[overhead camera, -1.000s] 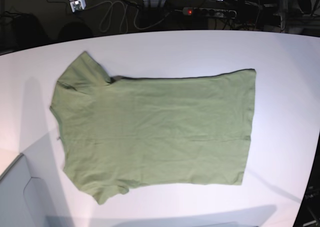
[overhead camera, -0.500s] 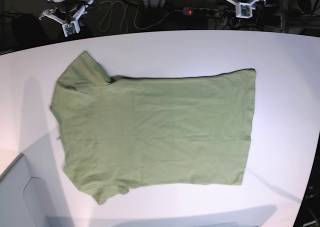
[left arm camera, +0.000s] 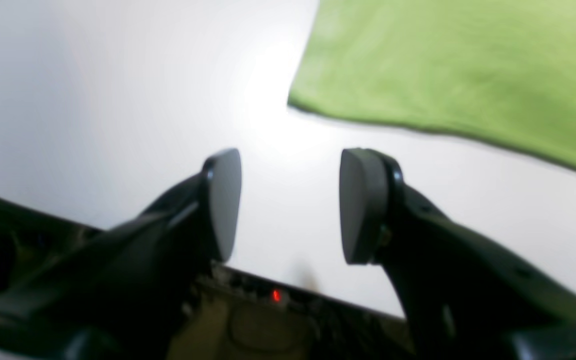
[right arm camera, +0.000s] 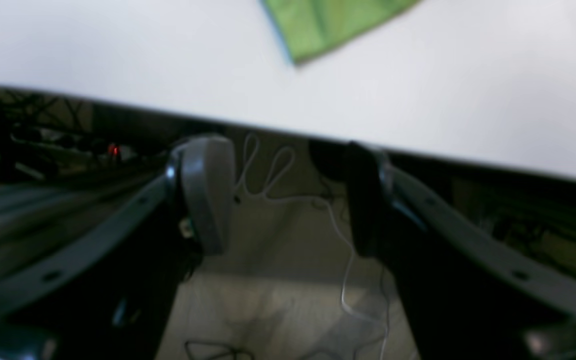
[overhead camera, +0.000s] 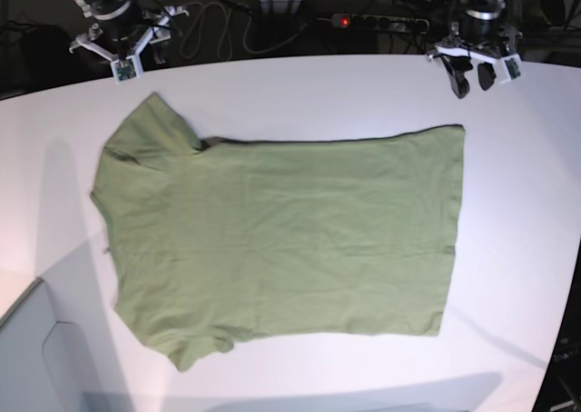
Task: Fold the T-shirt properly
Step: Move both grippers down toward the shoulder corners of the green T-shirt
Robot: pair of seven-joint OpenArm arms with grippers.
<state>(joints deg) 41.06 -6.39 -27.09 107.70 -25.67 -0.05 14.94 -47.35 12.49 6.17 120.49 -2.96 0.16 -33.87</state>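
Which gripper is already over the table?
The left gripper, near the T-shirt's hem corner, hangs over the white table. The right gripper sits at the far edge, jaws over floor.

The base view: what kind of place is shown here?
Probably a robotics lab bench. A white table holds one T-shirt, cables and a power strip lie behind it, and the left claw and right claw hang at the far edge.

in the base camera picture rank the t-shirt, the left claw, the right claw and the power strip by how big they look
1. T-shirt, by far the largest.
2. Left claw and right claw: alike, so unranked.
3. Power strip: long but thin, partly hidden, probably the smallest.
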